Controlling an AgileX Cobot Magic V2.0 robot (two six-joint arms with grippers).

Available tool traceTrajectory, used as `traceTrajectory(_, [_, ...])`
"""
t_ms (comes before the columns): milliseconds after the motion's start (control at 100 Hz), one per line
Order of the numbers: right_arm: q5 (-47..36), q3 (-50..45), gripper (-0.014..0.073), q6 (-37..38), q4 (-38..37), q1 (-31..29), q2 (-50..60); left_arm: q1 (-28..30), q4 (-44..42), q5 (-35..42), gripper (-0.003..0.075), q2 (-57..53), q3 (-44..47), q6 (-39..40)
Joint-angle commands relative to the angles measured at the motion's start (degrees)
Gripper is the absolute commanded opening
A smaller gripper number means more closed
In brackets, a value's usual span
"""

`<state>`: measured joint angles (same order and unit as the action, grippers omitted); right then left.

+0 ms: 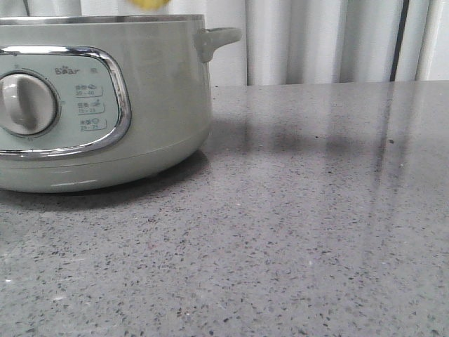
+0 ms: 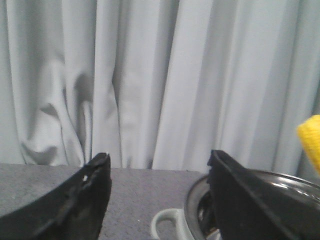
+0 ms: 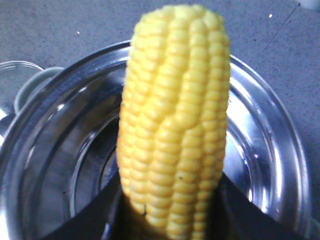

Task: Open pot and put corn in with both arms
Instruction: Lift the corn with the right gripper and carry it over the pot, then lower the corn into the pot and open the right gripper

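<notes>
Corn [image 3: 175,125], bright yellow with rows of kernels, is clamped at its lower end between my right fingers [image 3: 170,220]; it is held tilted directly above the open mouth of the pot [image 3: 270,150], whose shiny steel inner wall surrounds it in the right wrist view. Front view: the pot [image 1: 161,91], pale grey-green, rests on the grey speckled tabletop [image 1: 316,232] at the left of the picture, with no lid on it. Its chrome-framed panel carries the word "Bear" above a round dial [image 1: 27,104]; three small labels beside the dial are too small to read. A side handle [image 1: 217,38] projects from the rim, and a sliver of yellow shows just above the rim. Left wrist view: my left fingers [image 2: 159,172] are spread apart and hold nothing, beside the pot's rim [image 2: 280,180], with pale curtain [image 2: 150,75] behind.
</notes>
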<state>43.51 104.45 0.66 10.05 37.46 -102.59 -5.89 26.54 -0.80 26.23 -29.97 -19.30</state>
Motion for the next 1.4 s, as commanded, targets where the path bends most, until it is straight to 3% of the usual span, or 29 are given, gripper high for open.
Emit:
traceTrajectory(0, [-4.14,3.4,0.0092,-0.66,0.37,0.05,-0.07,-2.08,-0.12,-1.79,0.0314,-0.63,-3.28,0.31])
traceTrajectory(140, [-3.44,3.54,0.0109,-0.66,1.16,0.05,-1.98,-3.96,-0.12,-10.11,0.0115,-3.03,-4.59,0.31])
traceTrajectory(240, [-2.05,3.54,0.0209,-0.66,1.01,0.05,-2.24,-4.59,-0.12,-13.34,-0.0016,-5.33,-4.59,0.31])
traceTrajectory(400, [-1.05,3.54,0.0465,-0.96,0.28,0.05,-2.24,-4.59,-0.25,-14.03,-0.002,-7.92,-4.59,0.31])
traceTrajectory(510, [1.69,3.54,0.0506,-1.09,0.28,-0.05,-1.8,-4.59,-0.72,-14.18,-0.002,-8.1,-4.59,0.31])
traceTrajectory(630, [6.27,3.63,0.0439,-2.23,-1.24,-0.05,0.98,-4.59,-0.72,-14.18,-0.002,-8.99,-4.59,0.31])
traceTrajectory(800, [8.52,0.36,0.0152,-2.23,-4.46,0.07,10.42,-4.59,-3.68,-15.39,-0.002,-14.42,-4.59,0.31])
traceTrajectory(890, [7.41,-5.07,0.0076,-2.23,-7.25,0.07,18.58,-4.59,-6.68,-19.07,-0.002,-18.17,-4.59,0.31])
traceTrajectory(1020, [1.31,-18.32,0.007,-2.23,-13.12,0.07,32.85,-4.59,-9.03,-27.29,-0.002,-22.03,-3.54,0.31])
traceTrajectory(1140, [-8.71,-35.45,0.0036,-2.23,-18.2,0.07,49.75,-4.59,-8.5,-29.08,-0.002,-23.21,-0.74,0.31])
traceTrajectory(1250, [-17.9,-50.44,-0.0068,-2.23,-22.29,0.07,66.21,-4.59,-6.11,-25.92,-0.002,-23.21,2.21,0.31])
traceTrajectory(1320, [-21.14,-59.2,-0.0063,-2.12,-24.92,-0.06,76.58,-4.59,-2.93,-21.69,-0.002,-23.21,4.29,0.31])
traceTrajectory(1390, [-18.83,-64.91,-0.006,-0.66,-27.46,-0.54,85.78,-4.59,0.23,-16.64,-0.002,-23.21,6.48,0.31])
